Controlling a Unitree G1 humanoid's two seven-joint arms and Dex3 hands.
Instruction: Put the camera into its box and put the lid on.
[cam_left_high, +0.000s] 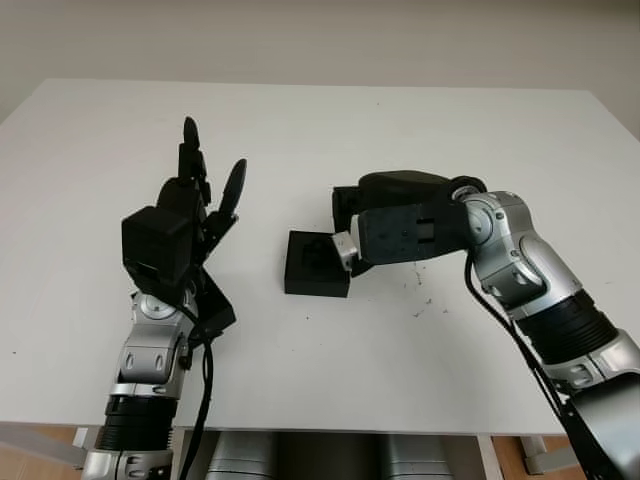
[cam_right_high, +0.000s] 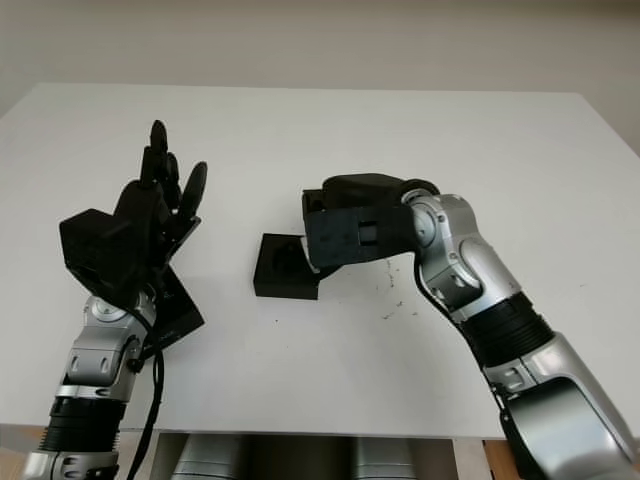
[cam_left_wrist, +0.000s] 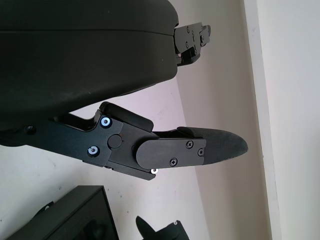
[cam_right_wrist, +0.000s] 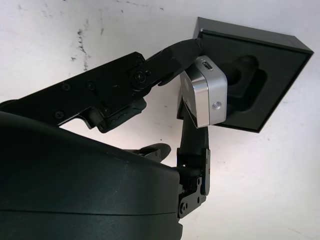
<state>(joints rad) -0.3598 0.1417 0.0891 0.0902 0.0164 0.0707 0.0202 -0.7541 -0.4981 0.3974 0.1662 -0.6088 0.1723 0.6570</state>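
Right hand (cam_left_high: 395, 235) has its fingers (cam_right_wrist: 192, 135) clamped on the camera (cam_right_wrist: 204, 97), holding it just over the right edge of the box (cam_left_high: 312, 268), which sits mid-table (cam_left_high: 320, 130) with its molded insert showing. Left hand (cam_left_high: 185, 215) is open, raised above the table's left side, well apart from the box.

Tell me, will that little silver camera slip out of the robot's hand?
It might. The camera has smooth, shiny metal sides, so it looks slippery, and the right hand pinches it with just its fingertips. It looks hard and stiff, so it probably won't squash. It's over the black box, so a drop would likely be short.
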